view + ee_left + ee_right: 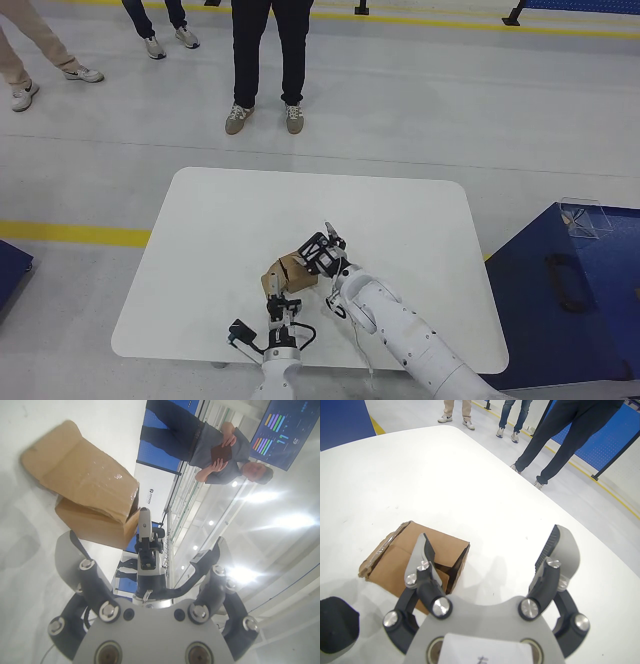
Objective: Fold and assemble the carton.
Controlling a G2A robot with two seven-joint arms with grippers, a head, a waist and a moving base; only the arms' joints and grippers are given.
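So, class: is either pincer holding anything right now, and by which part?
Nothing is held. The right pincer and the left pincer are both open, and the carton lies ungripped beside them.

right gripper [490, 532]: fingers [566, 550] light grey metal, pads black w/ fine ribbing, links black, screws silver. left gripper [142, 540]: same grey fingers, black links, silver bolts, grey base plate. carton [395, 560], partly under one right finger: plain brown cardbd, inside darker brown, cut edges paler tan. Its face twd the left fingers has a glossy clear sheen. table [495, 500] betw. & beyond the right fingers: plain white, a few tiny dark specks. floor [450, 110] past the fingertips: pale grey w/ a yellow line.
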